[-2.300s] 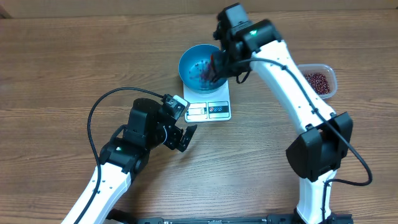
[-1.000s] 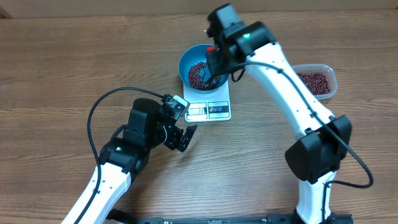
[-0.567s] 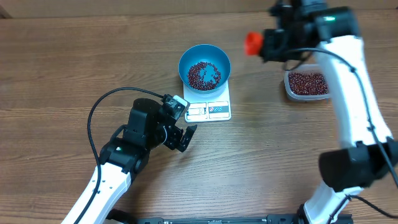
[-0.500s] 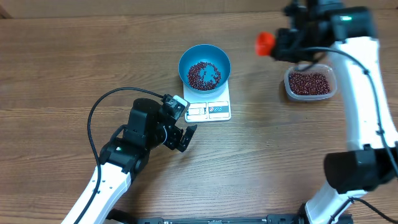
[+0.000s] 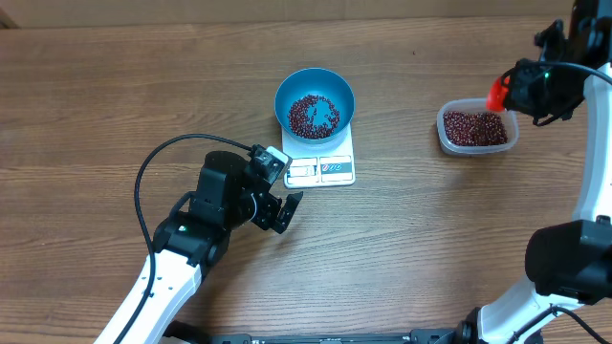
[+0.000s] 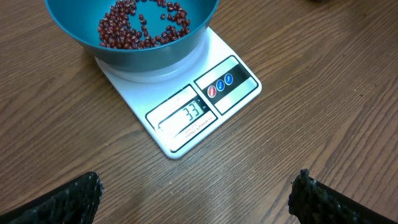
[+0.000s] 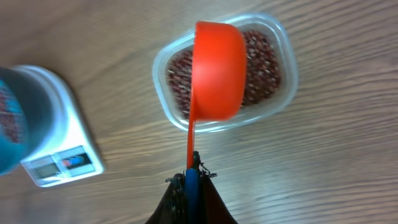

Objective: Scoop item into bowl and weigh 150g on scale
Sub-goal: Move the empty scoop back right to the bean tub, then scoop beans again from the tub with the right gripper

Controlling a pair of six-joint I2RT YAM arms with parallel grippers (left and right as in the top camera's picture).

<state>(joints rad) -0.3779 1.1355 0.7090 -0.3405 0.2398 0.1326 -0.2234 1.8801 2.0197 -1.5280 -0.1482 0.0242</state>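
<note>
Right jaws are clamped together on the thin handle of an orange scoop, whose long axis runs straight out from them, its cup hanging over the clear tub of beans near the right edge of the counter; left jaws stand wide apart and empty, just short of the scale. With the blue bowl seated on that scale at the far middle of the counter, well left of the tub, and the display showing 33, another dip seems required, and the right arm is nearer.
</note>
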